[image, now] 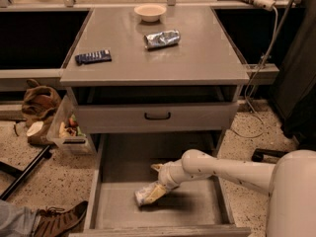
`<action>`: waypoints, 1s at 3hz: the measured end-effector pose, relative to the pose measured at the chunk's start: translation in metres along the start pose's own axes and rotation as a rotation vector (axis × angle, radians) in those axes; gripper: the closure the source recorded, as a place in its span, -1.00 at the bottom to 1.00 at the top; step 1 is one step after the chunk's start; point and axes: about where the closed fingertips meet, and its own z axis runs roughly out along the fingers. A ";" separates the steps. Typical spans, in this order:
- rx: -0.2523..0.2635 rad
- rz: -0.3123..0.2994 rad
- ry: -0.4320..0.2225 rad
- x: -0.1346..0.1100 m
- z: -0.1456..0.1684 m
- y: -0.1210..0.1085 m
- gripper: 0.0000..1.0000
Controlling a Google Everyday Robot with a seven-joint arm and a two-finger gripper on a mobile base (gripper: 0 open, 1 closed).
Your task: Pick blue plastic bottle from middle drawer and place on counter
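The blue plastic bottle [143, 196] lies on its side on the floor of the open middle drawer [192, 206], near the front and left of centre. My gripper [157, 179] is down inside the drawer at the bottle's right end, reached in from the right on a white arm. It is open: one tan finger [157, 167] points toward the back and the other finger [159, 190] rests against the bottle. The bottle is not lifted. The counter [197, 58] is the grey cabinet top above.
On the counter lie a crumpled foil bag [162, 39], a dark remote [93, 57] and a small bowl [150, 12]. A closed drawer front with a black handle [157, 116] overhangs the open drawer. A bag [38, 102], a bin and a shoe [59, 220] are on the floor at the left.
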 end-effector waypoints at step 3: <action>0.051 0.038 -0.037 -0.015 -0.029 -0.003 0.76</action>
